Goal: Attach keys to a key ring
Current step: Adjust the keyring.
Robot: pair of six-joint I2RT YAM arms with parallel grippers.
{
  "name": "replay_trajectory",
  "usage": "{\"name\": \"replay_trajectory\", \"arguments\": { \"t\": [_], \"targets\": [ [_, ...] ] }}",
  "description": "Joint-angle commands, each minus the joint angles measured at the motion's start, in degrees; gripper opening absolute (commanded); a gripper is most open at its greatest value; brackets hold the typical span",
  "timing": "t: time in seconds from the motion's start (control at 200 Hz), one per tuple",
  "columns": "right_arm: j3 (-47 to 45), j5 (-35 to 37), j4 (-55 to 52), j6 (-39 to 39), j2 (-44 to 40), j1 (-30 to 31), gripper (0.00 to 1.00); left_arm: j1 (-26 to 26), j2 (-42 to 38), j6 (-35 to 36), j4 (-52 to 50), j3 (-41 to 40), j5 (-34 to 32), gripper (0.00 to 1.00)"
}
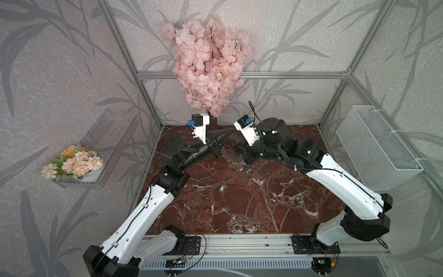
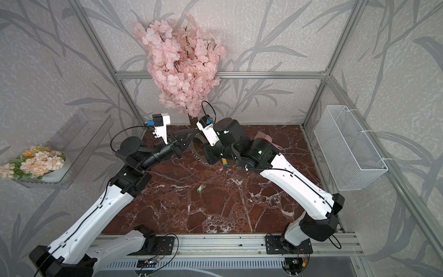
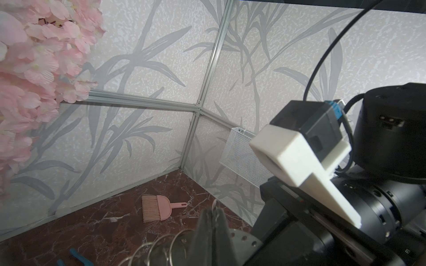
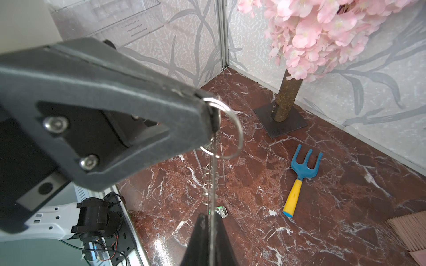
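I have both arms committed to the flat grey metal key ring disc (image 1: 233, 157), its rim fringed with small silver split rings. It sits just below the centre of both top views, between the two wrists. The left end effector (image 4: 211, 115) is clenched on one silver split ring (image 4: 231, 131) at the disc's rim. The right end effector (image 4: 210, 224) is clamped on the disc itself, which the right wrist view shows edge-on and upright. The small silver metal key with a pale green plastic tag (image 1: 223, 188) lies alone on the red-brown marble tabletop (image 1: 263, 206), a little below the centre of the frame and well apart from the disc.

That is my worry: nothing is free to fetch the key. I judge one end effector must let go, and whichever does leaves the disc on a single hold. If the left releases, the chosen ring falls back among its neighbours and I lose it. If the right releases, the whole disc hangs off a thin wire pinch and may swing or slip out. The two wrists are also very near each other, so a careless reorientation could knock them together.
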Motion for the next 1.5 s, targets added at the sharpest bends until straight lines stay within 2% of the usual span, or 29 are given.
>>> {"name": "replay_trajectory", "arguments": {
  "t": [0.0,0.245,0.455,0.57,0.71,0.855,1.18,1.295,1.38,1.465,1.495],
  "targets": [
    [3.4,-1.0,2.3,-0.9,0.2,1.7,0.0,-0.1,0.5,1.8,-0.1,-1.7,-2.5,0.0],
    [4.8,-0.5,2.1,-0.6,1.9,3.2,0.0,-0.6,-1.1,-1.3,6.4,-7.1,-9.1,0.0],
    [6.1,0.1,2.0,0.6,3.6,3.2,0.0,-1.0,-2.8,-10.0,20.9,-16.0,-14.2,0.0],
    [6.6,-0.6,2.5,1.2,4.4,3.2,0.06,-1.6,-3.2,-13.9,29.6,-20.3,-17.4,0.0],
    [7.4,-1.8,2.7,1.7,5.0,3.3,0.16,-1.9,-2.9,-16.7,35.4,-22.1,-19.3,0.0],
    [6.6,-2.6,4.0,1.7,4.2,3.2,0.41,-2.1,-3.2,-18.8,40.9,-23.2,-20.2,0.0],
    [-0.1,0.2,7.7,-1.2,-3.3,3.2,0.63,-2.3,-3.3,-19.4,44.8,-21.9,-20.3,0.0],
    [-3.8,2.9,10.7,-2.4,-7.6,3.0,0.63,-2.3,-2.3,-20.3,45.4,-20.1,-18.0,0.0],
    [-5.4,1.9,12.2,-2.1,-9.8,1.9,0.57,-2.3,-1.8,-22.4,44.2,-18.6,-17.1,0.0],
    [-6.6,-4.9,13.9,1.5,-11.2,-1.8,0.53,-2.3,-1.1,-23.8,45.5,-17.7,-14.9,0.0],
    [-7.4,-8.2,15.0,3.4,-11.6,-5.0,0.51,-2.3,-0.8,-24.5,46.2,-17.4,-14.1,0.0]
  ]
}}
